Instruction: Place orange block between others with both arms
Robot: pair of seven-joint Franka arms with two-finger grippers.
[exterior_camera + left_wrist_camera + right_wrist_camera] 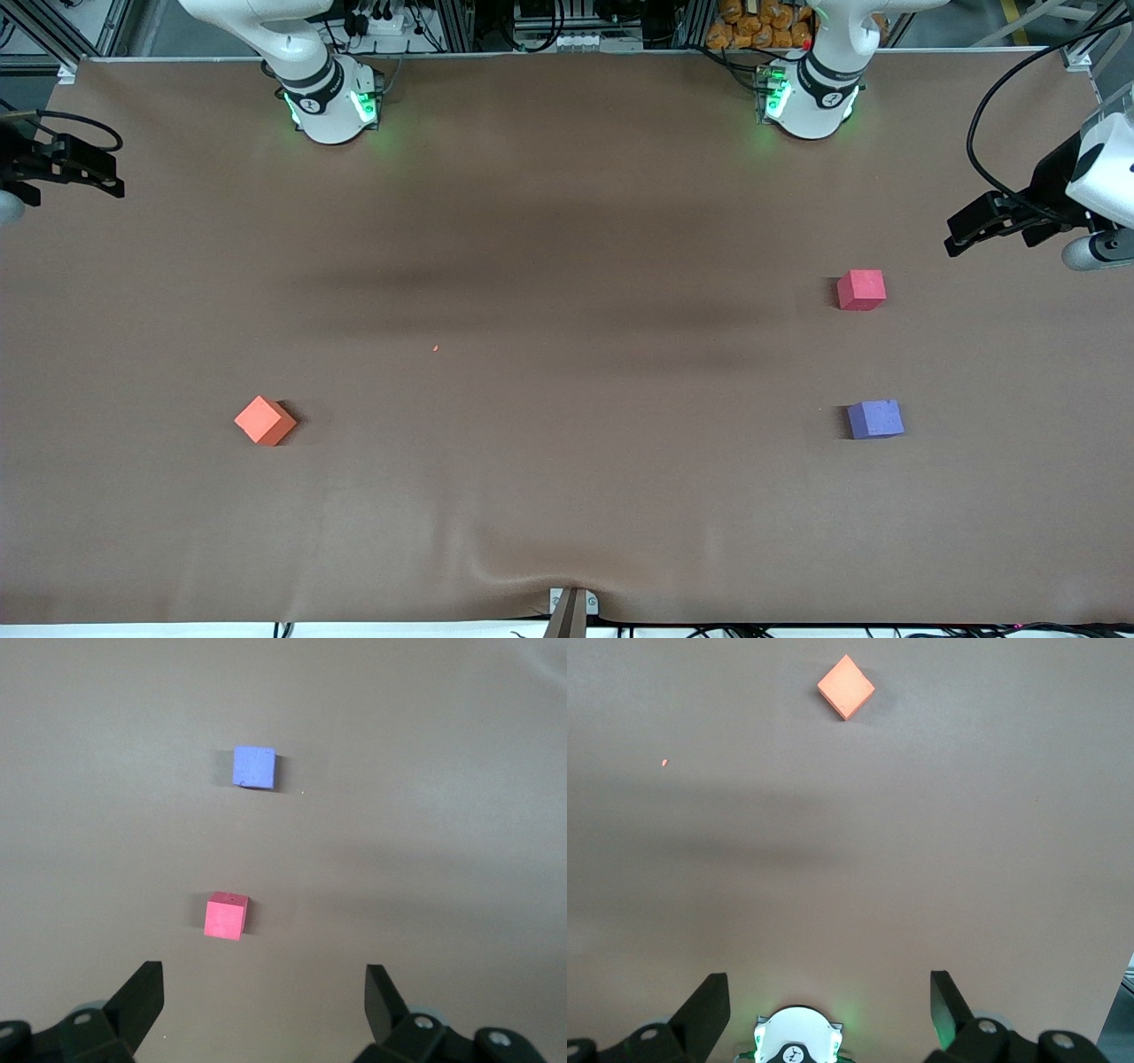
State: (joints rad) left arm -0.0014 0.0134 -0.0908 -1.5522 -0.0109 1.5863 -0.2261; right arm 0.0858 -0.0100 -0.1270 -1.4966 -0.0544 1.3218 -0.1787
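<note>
On the brown tabletop [567,266], the orange block [265,420] sits alone toward the right arm's end, well apart from the pinkish-red cube [861,290] and purple cube [875,419]; the left tool [261,992] and right tool [828,992] hang wide open, empty, at the table's ends.

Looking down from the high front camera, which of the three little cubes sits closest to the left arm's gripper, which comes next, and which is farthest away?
1. Pinkish-red cube: nearest to the left gripper, at the left arm's end of the table.
2. Purple cube: same end, nearer to the front camera.
3. Orange cube: farthest, toward the right arm's end.
</note>
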